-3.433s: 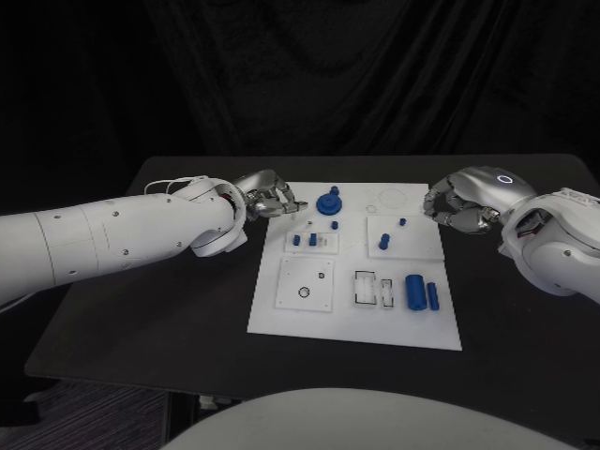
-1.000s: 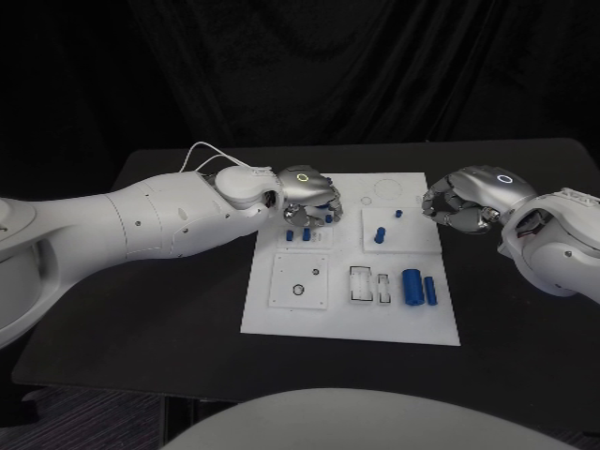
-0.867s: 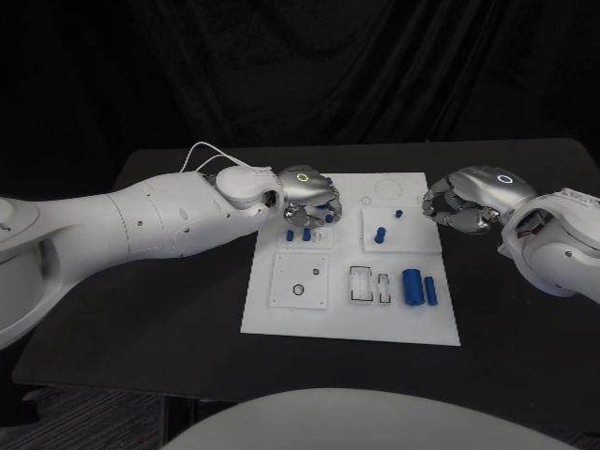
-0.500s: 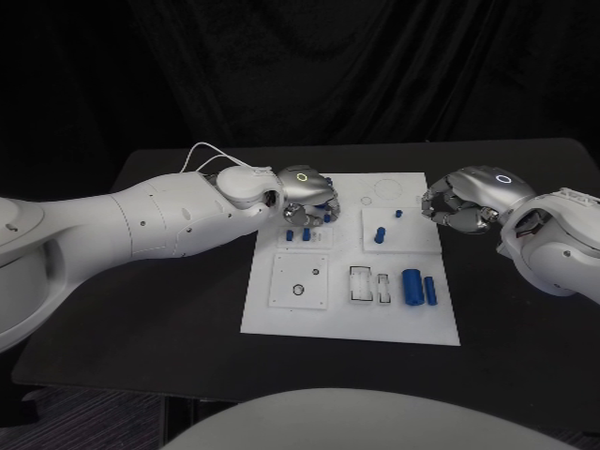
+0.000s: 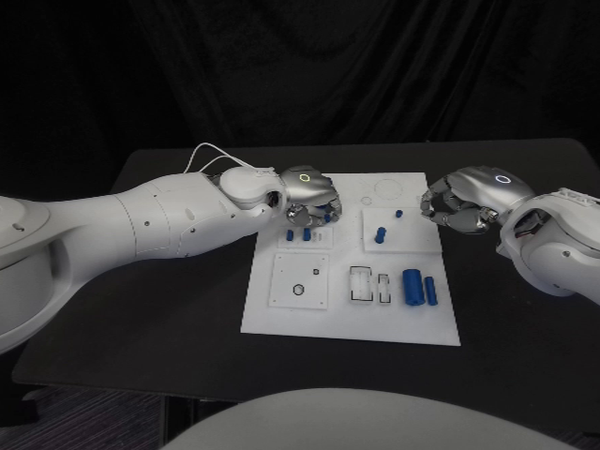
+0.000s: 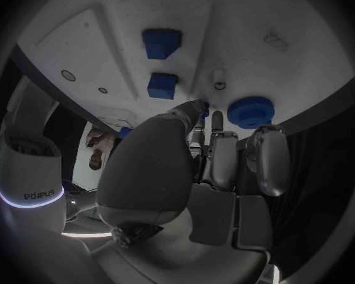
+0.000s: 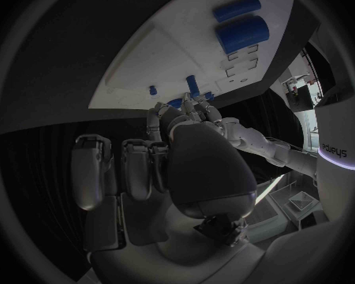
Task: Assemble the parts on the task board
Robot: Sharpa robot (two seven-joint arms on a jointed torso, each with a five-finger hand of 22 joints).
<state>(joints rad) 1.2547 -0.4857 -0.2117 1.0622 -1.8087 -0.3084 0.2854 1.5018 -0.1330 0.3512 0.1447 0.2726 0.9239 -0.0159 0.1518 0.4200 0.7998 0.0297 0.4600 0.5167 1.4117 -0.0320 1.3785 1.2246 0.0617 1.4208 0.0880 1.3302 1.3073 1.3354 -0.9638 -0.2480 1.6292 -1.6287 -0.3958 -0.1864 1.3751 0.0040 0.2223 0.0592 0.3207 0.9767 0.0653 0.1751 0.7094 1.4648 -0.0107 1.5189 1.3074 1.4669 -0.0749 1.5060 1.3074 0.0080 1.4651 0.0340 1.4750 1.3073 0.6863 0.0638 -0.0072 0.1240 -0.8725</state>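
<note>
Still risky: left hand [image 5: 308,199] fingers curled over blue knob [image 6: 249,112], grip unclear; could knock nearby pegs [image 5: 300,235]; right hand [image 5: 455,206] curled, holding nothing

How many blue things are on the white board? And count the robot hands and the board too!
Robot hands: 2, left hand and right hand
White task board: 1
Blue gear: 1
Small blue pegs: 6
Blue cylinders lying down: 2
Total: 12, of which 9 are blue; the left hand may hide more.
</note>
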